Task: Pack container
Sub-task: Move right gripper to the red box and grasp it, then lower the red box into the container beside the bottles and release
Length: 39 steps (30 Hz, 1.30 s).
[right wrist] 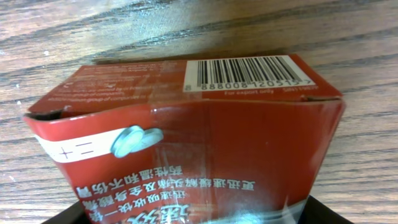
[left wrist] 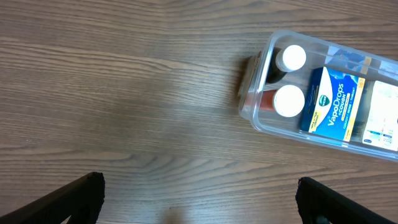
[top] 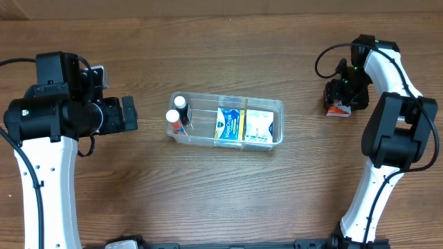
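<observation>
The clear plastic container (top: 228,96) lies in the middle of the table. It holds two white-capped bottles (top: 181,102) (top: 173,116), a blue VapoDrops box (top: 230,124) and a white box (top: 259,126). My left gripper (top: 128,114) is open and empty, left of the container and apart from it. The left wrist view shows the open fingers (left wrist: 199,186) over bare wood, with the container (left wrist: 256,115) at upper right. My right gripper (top: 339,97) is at the far right, closing on a red box (top: 337,108). The red box (right wrist: 186,124) with barcode and Chinese print fills the right wrist view between the fingers (right wrist: 199,214).
The wooden table (top: 221,194) stretches around the container. The white arm bases stand at the front left (top: 41,187) and front right (top: 374,194). A black cable loops near the right arm (top: 325,59).
</observation>
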{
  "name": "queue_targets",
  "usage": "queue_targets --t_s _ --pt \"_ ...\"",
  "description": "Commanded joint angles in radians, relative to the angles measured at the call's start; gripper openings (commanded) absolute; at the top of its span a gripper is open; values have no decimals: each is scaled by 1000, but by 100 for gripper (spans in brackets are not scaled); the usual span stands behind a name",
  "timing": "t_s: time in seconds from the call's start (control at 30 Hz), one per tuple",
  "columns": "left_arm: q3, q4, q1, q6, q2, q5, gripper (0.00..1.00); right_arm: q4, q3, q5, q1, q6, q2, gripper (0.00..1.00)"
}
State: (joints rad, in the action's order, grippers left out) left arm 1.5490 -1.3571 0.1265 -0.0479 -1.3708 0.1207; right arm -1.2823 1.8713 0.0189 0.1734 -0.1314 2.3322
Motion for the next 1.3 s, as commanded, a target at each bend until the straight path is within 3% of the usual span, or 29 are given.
queue_targets --t_s 0.0,0.43,0.73,0.93,1.0,1.27 --pt "-4 0 4 18 12 7 100 2 -8 10 -4 0 10 67" --pt "-3 1 4 18 11 6 100 -56 58 10 -4 14 -41 60" --pt "-3 3 4 18 12 7 100 -159 71 16 -42 157 -393 59" --pt "-3 2 4 19 11 6 100 -259 71 59 -238 246 -635 56" --pt "-3 1 4 19 12 7 100 -264 71 58 -388 326 -695 56" --pt "-3 -1 4 19 11 7 100 -88 71 7 -774 636 -659 58"
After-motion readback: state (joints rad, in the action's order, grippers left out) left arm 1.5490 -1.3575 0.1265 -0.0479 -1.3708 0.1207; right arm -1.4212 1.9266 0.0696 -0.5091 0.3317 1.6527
